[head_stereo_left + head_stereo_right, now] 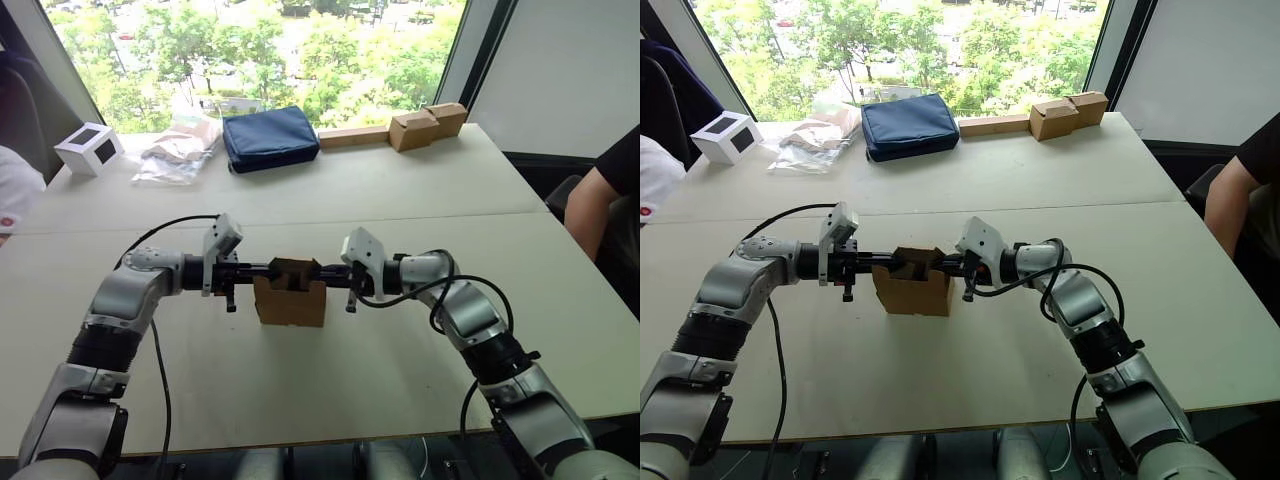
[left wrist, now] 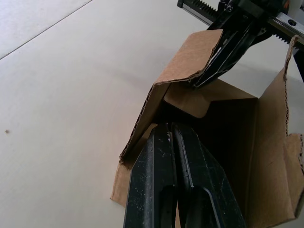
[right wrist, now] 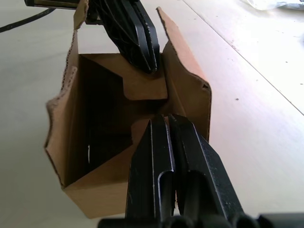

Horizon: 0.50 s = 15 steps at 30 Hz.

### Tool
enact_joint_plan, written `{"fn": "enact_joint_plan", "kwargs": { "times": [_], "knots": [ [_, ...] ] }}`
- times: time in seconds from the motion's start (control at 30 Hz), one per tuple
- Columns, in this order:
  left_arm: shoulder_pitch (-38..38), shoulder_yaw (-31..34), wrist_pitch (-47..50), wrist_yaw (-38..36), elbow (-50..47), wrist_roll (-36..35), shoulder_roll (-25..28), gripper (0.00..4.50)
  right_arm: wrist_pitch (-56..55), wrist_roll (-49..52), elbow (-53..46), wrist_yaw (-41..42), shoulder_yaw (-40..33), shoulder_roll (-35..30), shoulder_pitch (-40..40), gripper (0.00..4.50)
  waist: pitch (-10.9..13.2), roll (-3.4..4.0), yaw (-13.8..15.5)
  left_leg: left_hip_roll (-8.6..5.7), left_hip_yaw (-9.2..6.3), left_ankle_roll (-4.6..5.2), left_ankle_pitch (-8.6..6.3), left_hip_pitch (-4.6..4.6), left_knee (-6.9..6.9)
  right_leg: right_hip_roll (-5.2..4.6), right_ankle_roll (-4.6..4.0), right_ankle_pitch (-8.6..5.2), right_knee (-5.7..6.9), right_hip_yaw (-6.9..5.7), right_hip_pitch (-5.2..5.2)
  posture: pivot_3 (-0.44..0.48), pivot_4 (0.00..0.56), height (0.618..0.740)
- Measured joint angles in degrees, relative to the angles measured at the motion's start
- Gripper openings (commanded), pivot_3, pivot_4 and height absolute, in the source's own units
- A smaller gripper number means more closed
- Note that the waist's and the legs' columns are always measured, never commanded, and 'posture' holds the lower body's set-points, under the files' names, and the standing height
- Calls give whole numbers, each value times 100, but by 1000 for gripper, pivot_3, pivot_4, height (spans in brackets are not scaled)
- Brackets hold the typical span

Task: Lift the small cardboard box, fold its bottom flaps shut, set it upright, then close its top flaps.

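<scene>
Item: small cardboard box point(image 1: 290, 297), plain brown, standing upright on the white counter point(image 1: 300, 390) in the near-centre, its open end up.

Left jaws point(image 2: 172, 128): pressed together, empty, tips laid on an inward-folded end flap at the box's left side.

Right jaws point(image 3: 164, 119): likewise pressed together, empty, tips on the opposite end flap at the box's right side.

Key relation: the box lies directly between the two sets of jaws, which meet it head-on along one left-to-right line across its open top; both arms sit equally near. The top flaps point(image 3: 145, 85) at the ends are tucked partly in, while the two side flaps stand up. Judged stage: closing the top; the standing side flaps look to be next, and they hinge along the edges parallel to the jaws' line.

Farther back, well apart: white box with dark window point(image 1: 90, 148), clear bag point(image 1: 175, 150), navy pouch point(image 1: 268, 137), row of tan cardboard blocks point(image 1: 400, 129). A person's arm point(image 1: 590, 205) at the right edge.
</scene>
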Motion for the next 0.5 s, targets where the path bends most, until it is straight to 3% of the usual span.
{"fn": "enact_joint_plan", "kwargs": {
  "times": [0.23,0.5],
  "knots": [
    [-105,259,96,47,300,-82,7,95,-117,-77,100,44,-62,7,-38,67,0,-1,2,0,-1,0,0,-1,0,0,0,0,0,-1,-1,0,150,737],
    [-916,830,211,208,1207,-262,-3,95,202,392,-551,117,-590,-107,-71,67,3,0,-2,-1,0,0,0,-2,2,1,0,0,2,-1,-4,0,150,737]
  ]
}}
